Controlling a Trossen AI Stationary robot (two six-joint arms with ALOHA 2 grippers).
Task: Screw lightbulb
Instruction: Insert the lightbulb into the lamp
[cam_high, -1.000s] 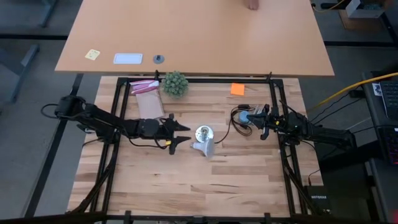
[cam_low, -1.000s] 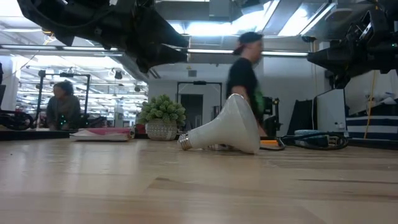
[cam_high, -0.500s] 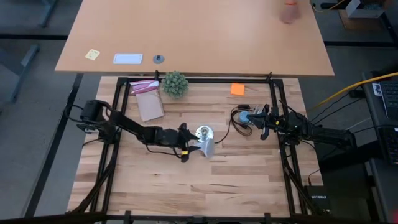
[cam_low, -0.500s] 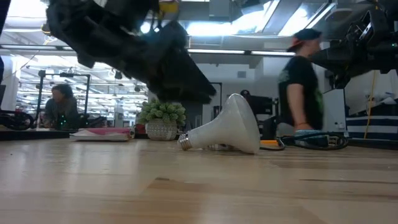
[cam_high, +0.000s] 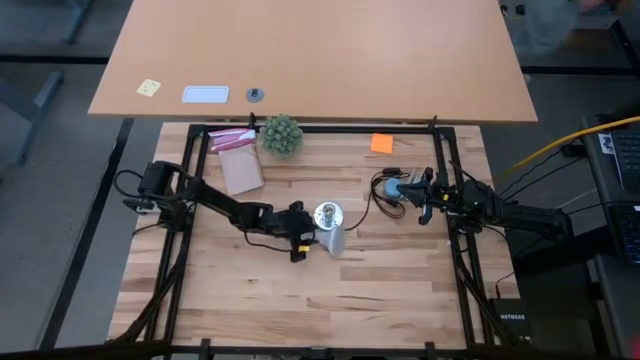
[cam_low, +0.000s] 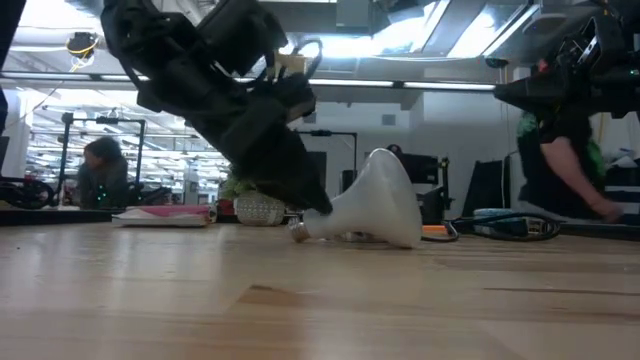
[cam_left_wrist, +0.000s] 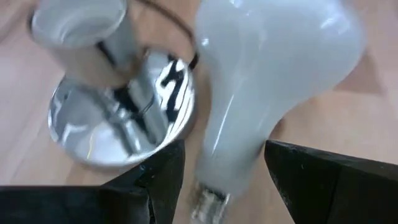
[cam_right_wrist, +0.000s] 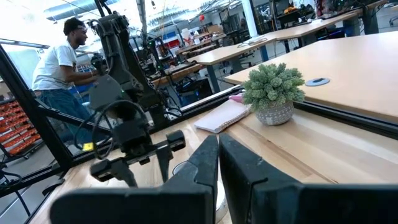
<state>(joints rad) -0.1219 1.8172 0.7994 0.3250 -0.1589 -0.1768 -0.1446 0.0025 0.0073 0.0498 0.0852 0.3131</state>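
The white frosted lightbulb (cam_high: 333, 240) lies on its side on the wooden table, its screw base (cam_low: 298, 232) toward the table's left. Just beyond it stands the silvery socket disc (cam_high: 327, 213) with its black cord (cam_high: 372, 206). My left gripper (cam_left_wrist: 224, 180) is open and slants down from the table's left. One finger stands on either side of the lightbulb's narrow neck (cam_left_wrist: 227, 149), with a gap showing on both sides. My right gripper (cam_right_wrist: 217, 168) is shut and waits at the table's right (cam_high: 412, 193), next to a small light-blue object (cam_high: 394, 187).
A small green plant (cam_high: 281, 135) and a pink packet on a brown pad (cam_high: 236, 158) sit at the far left, and an orange note (cam_high: 382, 143) at the far right. In the low view a person (cam_low: 560, 165) stands behind the table. The near half of the table (cam_high: 330, 300) is bare wood.
My left gripper has gone down and toward the table's right, tipping its fingers downward. It now stands around the lightbulb's neck. The lightbulb and the socket have stayed where they were. The person behind the table has walked to the right.
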